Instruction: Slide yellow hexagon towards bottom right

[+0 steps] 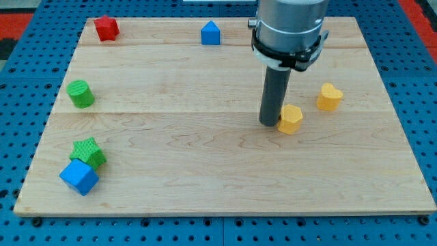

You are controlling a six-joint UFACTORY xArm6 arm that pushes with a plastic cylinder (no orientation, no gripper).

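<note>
The rod's tip (270,124) rests on the wooden board (205,184), touching the left side of the yellow hexagon (290,119), with a yellow heart-shaped block (330,97) near it on the right and slightly farther back. At the far edge sit a red block (106,28) on the left and a blue house-shaped block (211,33) nearer the middle. On the left side a green cylinder (80,93) stands alone, while at the near left a green star (88,152) touches a blue cube (79,176).

Arm: grey metal cylinder, black clamp ring w/ white band below; straight dark rod down to my tip (270,124).
</note>
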